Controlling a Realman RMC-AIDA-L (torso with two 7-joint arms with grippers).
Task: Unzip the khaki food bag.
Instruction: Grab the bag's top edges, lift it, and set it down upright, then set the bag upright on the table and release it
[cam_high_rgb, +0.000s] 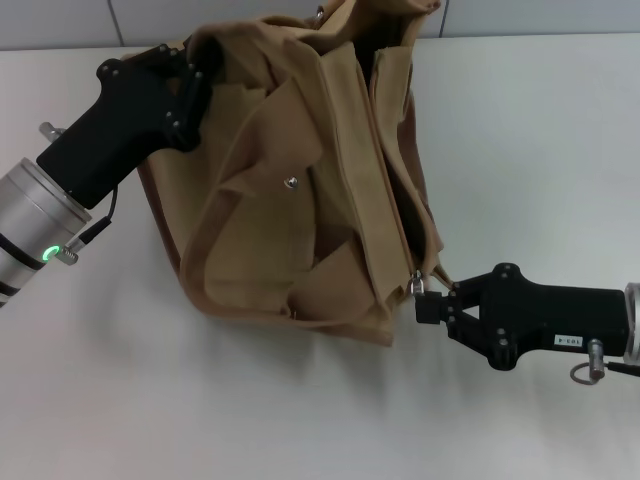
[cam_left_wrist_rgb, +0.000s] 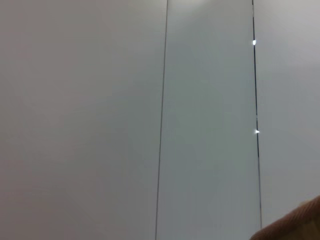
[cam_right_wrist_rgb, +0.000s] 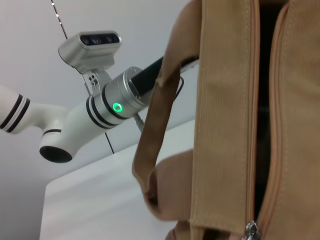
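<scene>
The khaki food bag (cam_high_rgb: 300, 190) lies on its side on the white table (cam_high_rgb: 520, 130), with its handles flopped over it. Its top zipper (cam_high_rgb: 400, 200) shows as a dark open gap running down to the metal pull (cam_high_rgb: 416, 286) at the near end. My right gripper (cam_high_rgb: 428, 306) is at that end, shut on the pull. My left gripper (cam_high_rgb: 190, 90) grips the bag's far left corner, with fabric folded over its tips. The right wrist view shows the open zipper gap (cam_right_wrist_rgb: 265, 100) and the slider (cam_right_wrist_rgb: 250, 231). A bit of the bag's fabric (cam_left_wrist_rgb: 295, 227) shows in the left wrist view.
A snap button (cam_high_rgb: 291, 182) sits on the bag's front pocket. A loose handle strap (cam_right_wrist_rgb: 160, 130) loops out beside the zipper. My left arm (cam_right_wrist_rgb: 115, 100), with its green light, shows in the right wrist view. Grey wall panels (cam_left_wrist_rgb: 160, 120) stand behind the table.
</scene>
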